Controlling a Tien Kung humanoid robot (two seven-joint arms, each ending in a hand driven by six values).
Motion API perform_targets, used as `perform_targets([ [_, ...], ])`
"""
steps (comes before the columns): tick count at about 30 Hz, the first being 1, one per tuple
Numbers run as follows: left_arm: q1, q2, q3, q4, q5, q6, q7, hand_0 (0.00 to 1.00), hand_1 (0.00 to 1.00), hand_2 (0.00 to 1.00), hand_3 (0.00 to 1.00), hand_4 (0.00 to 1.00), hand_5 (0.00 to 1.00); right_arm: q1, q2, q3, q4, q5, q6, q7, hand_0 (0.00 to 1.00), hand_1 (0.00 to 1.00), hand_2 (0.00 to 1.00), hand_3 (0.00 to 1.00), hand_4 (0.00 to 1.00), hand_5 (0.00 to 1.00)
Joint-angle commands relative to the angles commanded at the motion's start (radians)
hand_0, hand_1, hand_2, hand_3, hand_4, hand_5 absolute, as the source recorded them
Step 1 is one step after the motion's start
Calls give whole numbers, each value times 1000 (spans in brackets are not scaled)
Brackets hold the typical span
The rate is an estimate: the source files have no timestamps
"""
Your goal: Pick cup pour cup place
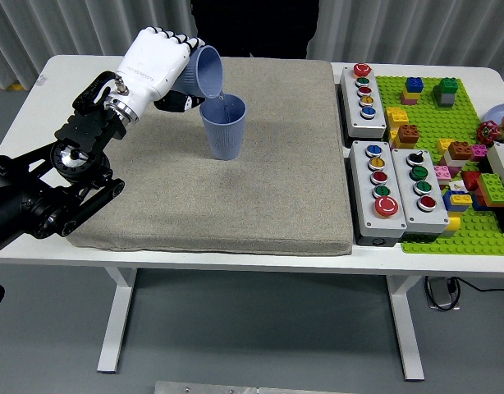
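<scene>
My left hand [166, 70], white with black fingertips, is shut on a blue-grey cup [202, 74]. That cup is tipped on its side, its mouth facing right and down over a second blue-grey cup [223, 126]. The second cup stands upright on the grey mat [235, 197], just right of and below the hand. The tilted cup's rim hangs right above the upright cup's left rim. A thin stream of clear liquid runs from the tilted cup into the upright one. My right hand is out of view.
Three grey button boxes [367, 90] [400, 187] sit right of the mat. A green baseplate [461, 148] with several loose bricks fills the far right. A person in dark clothes [252, 25] stands at the far edge.
</scene>
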Motion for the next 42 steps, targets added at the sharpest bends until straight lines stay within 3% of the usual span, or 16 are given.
perform_targets([
  [16, -48, 40, 81, -14, 0, -16, 11, 476, 465, 507, 500, 728, 219, 3, -1, -2, 0, 4, -2, -1, 669, 611, 558, 556, 2, 185],
  [42, -97, 63, 222, -17, 0, -21, 55, 482, 463, 506, 499, 731, 232, -8, -1, -6, 2, 8, -5, -2, 669, 611, 558, 557, 2, 183],
])
